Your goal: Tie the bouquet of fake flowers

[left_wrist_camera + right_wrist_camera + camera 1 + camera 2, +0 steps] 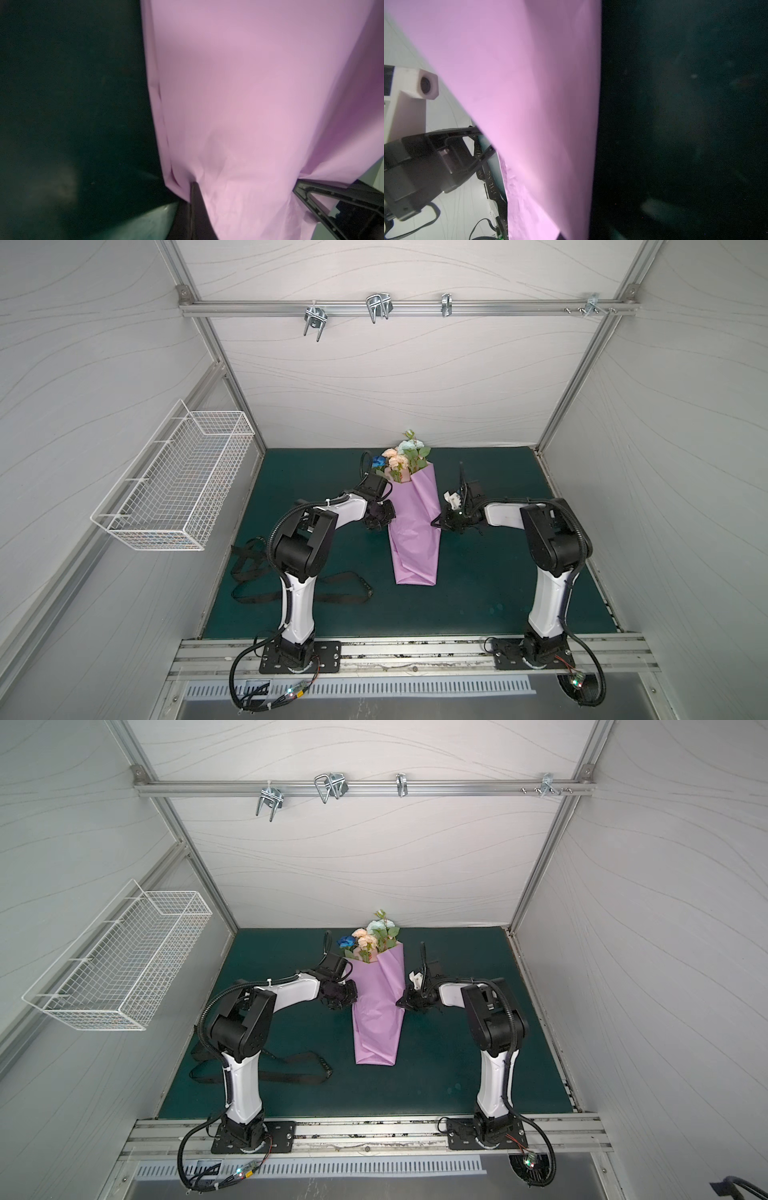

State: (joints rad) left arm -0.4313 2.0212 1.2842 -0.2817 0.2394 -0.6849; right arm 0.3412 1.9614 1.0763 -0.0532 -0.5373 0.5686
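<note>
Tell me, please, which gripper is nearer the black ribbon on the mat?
Left. The left gripper is at the lilac paper edge facing the ribbon; the right gripper is at the opposite edge, across the paper.

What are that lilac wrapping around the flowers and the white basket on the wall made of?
The lilac wrapping sheet looks like thin matte paper: it holds sharp folds and fine crinkles. The white mesh basket is probably painted or coated metal wire, judging by its thin, stiff, open grid.
</note>
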